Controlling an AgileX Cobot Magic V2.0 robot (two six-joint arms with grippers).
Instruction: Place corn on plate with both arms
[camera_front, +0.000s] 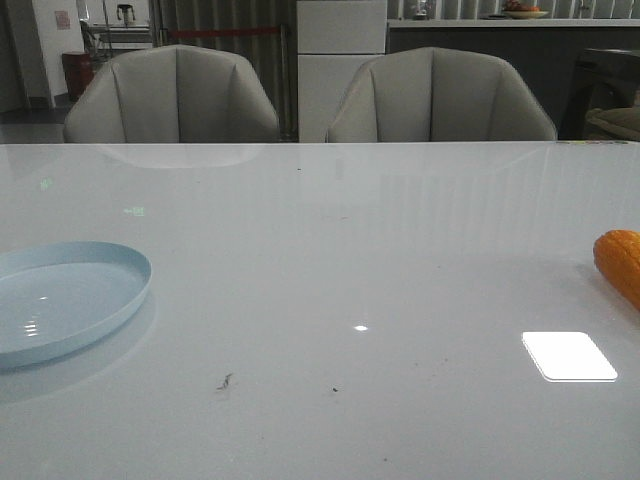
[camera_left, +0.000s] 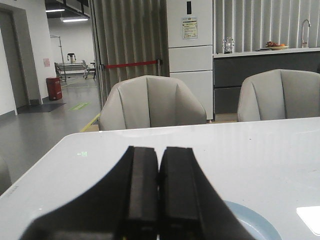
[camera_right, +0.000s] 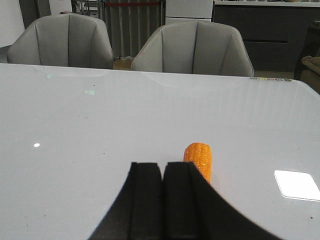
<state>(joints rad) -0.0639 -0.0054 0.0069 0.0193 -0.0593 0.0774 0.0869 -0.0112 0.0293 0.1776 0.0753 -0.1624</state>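
Orange against the pale glossy counter, the corn lies just ahead of my right gripper, a little off to its right side, its length running away from the fingers and its near end hidden behind the right finger. I see no contact between them. That gripper's two black fingers are pressed together with only a thin seam showing, and nothing sits between them.

My left gripper is the same: fingers flat against each other, holding nothing. The pale-blue plate peeks out just past its right finger, low and close, mostly covered by the gripper body.

From the front camera neither gripper shows. There the plate sits at the left edge of the counter and the corn at the far right edge, partly cut off, so the two are well apart with bare counter between them. The plate holds nothing. Two grey chairs stand behind the counter's far side.
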